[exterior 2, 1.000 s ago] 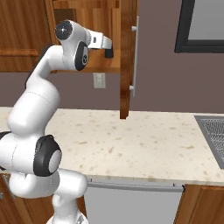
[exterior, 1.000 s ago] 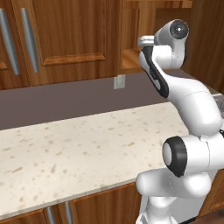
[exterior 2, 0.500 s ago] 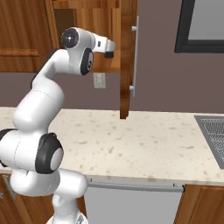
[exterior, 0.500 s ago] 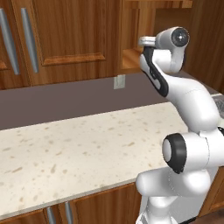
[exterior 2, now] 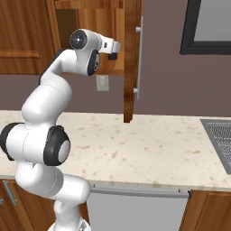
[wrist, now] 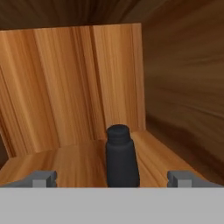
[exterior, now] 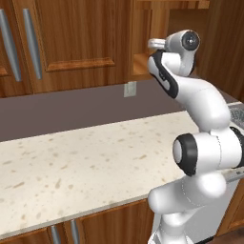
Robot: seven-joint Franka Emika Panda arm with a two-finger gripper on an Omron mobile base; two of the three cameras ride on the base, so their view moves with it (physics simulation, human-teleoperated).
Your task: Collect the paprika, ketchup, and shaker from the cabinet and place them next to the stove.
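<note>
End effector [wrist: 112, 179] released, jaws spread wide, grasping nothing. The shaker [wrist: 122, 158] stands upright just ahead, centred between the fingertips [wrist: 43, 178], on the cabinet [wrist: 70, 87] shelf. Bare tabletop [exterior 2: 149, 149] below; no collected item seen on it. Judgement: late stage, shaker grasp pending; paprika and ketchup apparently already gone from the cabinet, only the shaker remains.

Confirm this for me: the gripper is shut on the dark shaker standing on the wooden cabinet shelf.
Not quite. The gripper is open, not shut on the shaker. In the hand view its two fingertips stand wide apart on either side of the shaker, neither touching it. The rest holds: the dark shaker stands upright on the wooden shelf of the cabinet.
</note>
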